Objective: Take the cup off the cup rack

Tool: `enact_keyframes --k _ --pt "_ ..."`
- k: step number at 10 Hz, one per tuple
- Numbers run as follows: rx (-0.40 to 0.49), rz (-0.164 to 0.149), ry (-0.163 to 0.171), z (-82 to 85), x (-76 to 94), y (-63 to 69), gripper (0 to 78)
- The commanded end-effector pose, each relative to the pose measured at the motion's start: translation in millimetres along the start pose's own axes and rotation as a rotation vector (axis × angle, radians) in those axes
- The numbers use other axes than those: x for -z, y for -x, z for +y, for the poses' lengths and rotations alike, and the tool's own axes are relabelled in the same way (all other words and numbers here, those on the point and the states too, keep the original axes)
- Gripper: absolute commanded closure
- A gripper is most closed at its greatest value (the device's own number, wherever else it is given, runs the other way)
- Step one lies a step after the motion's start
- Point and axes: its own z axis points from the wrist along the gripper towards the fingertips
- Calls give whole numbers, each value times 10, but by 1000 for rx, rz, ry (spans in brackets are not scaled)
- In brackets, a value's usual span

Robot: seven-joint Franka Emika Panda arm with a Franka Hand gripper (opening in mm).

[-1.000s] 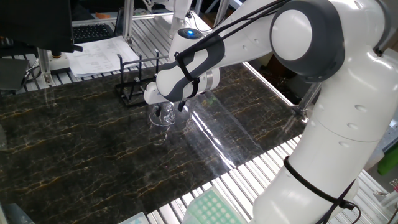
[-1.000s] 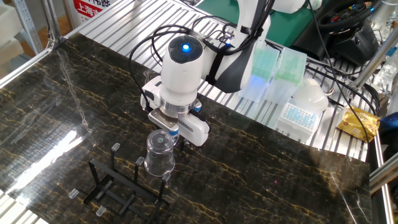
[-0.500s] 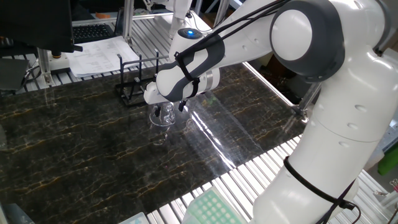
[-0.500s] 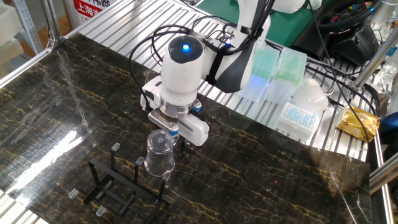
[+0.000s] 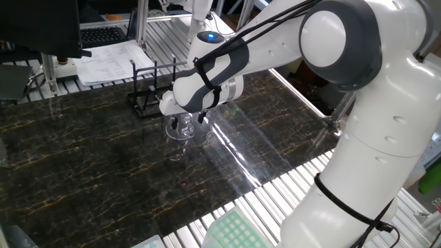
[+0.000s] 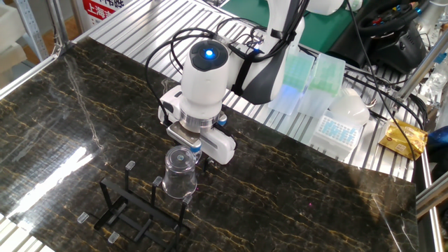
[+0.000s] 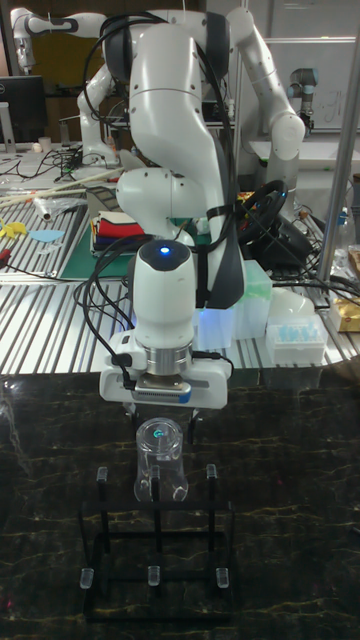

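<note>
Your gripper (image 6: 187, 150) has its jaws open by the cup (image 6: 180, 172), a clear glass cup that is empty and standing mouth-down. The cup sits just beside the cup rack (image 6: 133, 208), on the dark marbled table (image 6: 294, 203); whether it touches a peg cannot be told. The rack's pegs carry nothing else.

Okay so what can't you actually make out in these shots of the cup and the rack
- One fixed view: the gripper fingertips, hidden behind the arm's wrist.
- Same view: the cup outline, see-through against the dark table.
- Tall fixed view: whether the cup has cleared the cup rack pegs; they overlap.
- The other fixed view: the rack's near base, cut off by the bottom edge.
</note>
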Motion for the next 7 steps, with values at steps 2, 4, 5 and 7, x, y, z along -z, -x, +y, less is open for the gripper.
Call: enact_keyframes --k 2,4,5,7 --pt "37 17 28 -12 333 122 1" --pt "37 16 28 1 339 124 1" --pt "43 15 26 20 347 123 1" --pt "43 15 27 27 351 124 1"
